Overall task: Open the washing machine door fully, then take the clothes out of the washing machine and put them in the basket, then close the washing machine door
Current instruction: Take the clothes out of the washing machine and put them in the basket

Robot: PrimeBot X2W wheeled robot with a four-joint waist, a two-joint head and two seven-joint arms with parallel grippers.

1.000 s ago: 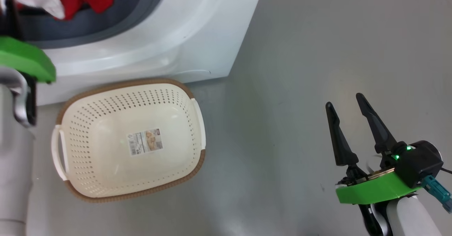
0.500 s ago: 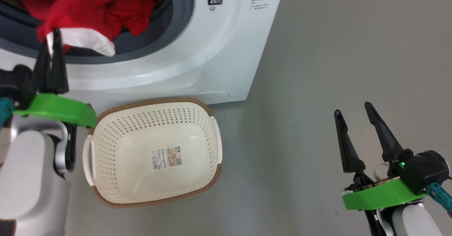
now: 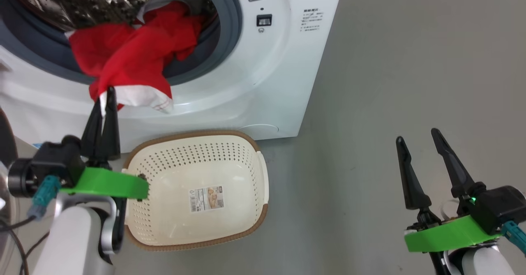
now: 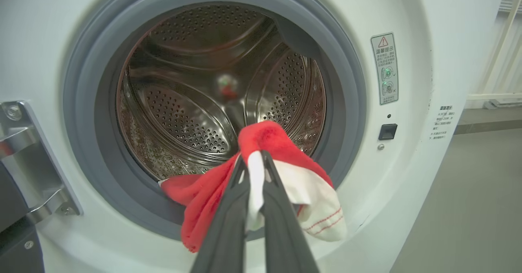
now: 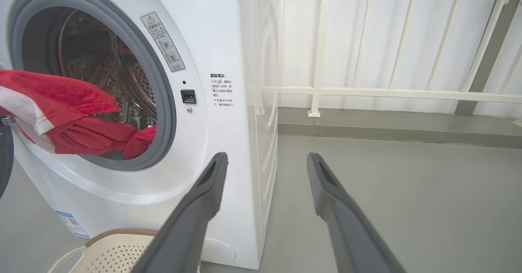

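Note:
The white washing machine (image 3: 267, 82) stands with its drum (image 4: 195, 89) open. The red clothes (image 3: 135, 57) with a white band spill over the grey rubber ring. My left gripper (image 3: 104, 96) is shut on the white band, in front of the opening and above the left rim of the basket (image 3: 197, 132). The left wrist view shows the fabric (image 4: 281, 142) pinched between the fingertips. The cream basket sits empty on the floor against the machine. Far to the right, my right gripper (image 3: 418, 136) hangs open and empty. A black sliver at the left edge, perhaps the door (image 3: 5, 139), is mostly cut off.
Grey floor (image 3: 390, 61) stretches to the right of the machine. In the right wrist view a white railing (image 5: 367, 90) and a low kerb run behind it. The metal door hinge (image 4: 24, 158) sticks out at the left of the opening.
The head camera has shifted, bringing more of the machine into view. My left gripper has pulled the clothes farther out of the drum, toward the basket. The right gripper stays open.

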